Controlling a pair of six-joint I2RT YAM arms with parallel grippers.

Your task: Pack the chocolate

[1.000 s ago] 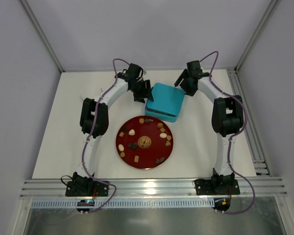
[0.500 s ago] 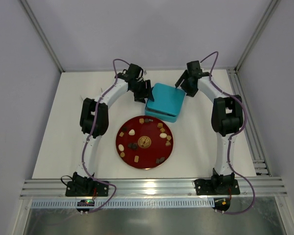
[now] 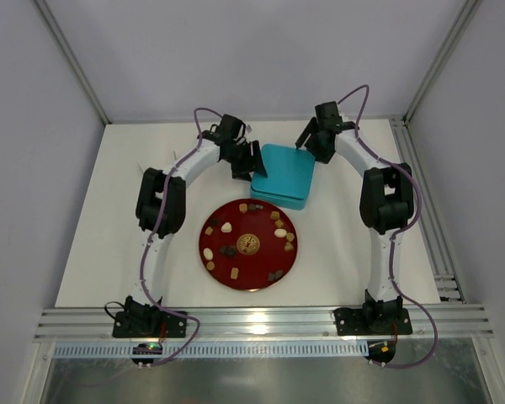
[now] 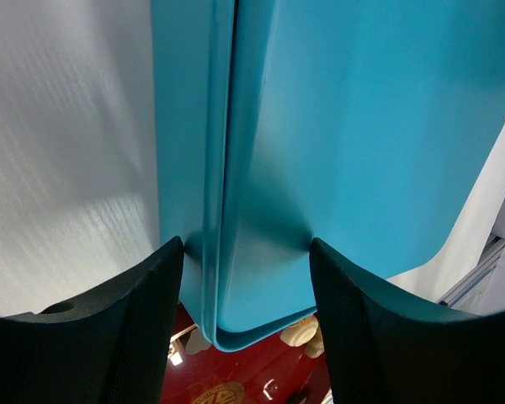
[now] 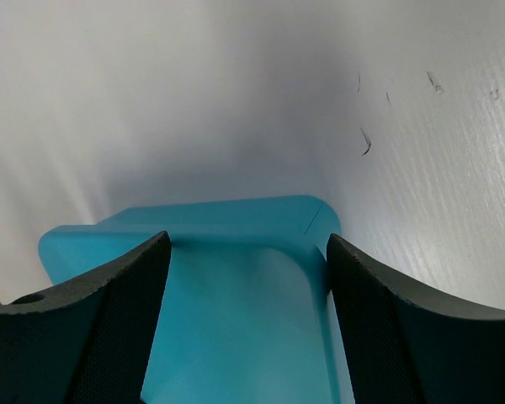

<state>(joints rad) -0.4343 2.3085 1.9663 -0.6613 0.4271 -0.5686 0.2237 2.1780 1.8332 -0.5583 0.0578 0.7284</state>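
The chocolate [image 3: 226,227], several small dark, tan and cream pieces, lies scattered on a round red plate [image 3: 261,282]. Behind the plate sits a closed teal box [image 3: 284,172]. My left gripper [image 3: 254,164] is at the box's left edge. In the left wrist view its fingers [image 4: 245,244] straddle that edge of the box [image 4: 362,126], one against the side wall and one on the lid. Two cream pieces [image 4: 303,331] and the plate [image 4: 252,370] show beyond. My right gripper [image 3: 311,145] stands open over the back right corner of the box [image 5: 236,320], fingers [image 5: 247,237] apart.
The box's near edge lies close to the plate's far rim. White table [image 3: 109,219] surrounds both. A metal rail [image 3: 421,202] runs down the right side, and the arm bases sit on the front rail [image 3: 261,320].
The right gripper is still at the box's back right corner. The box's left edge has shifted slightly right. The left gripper stays at that edge.
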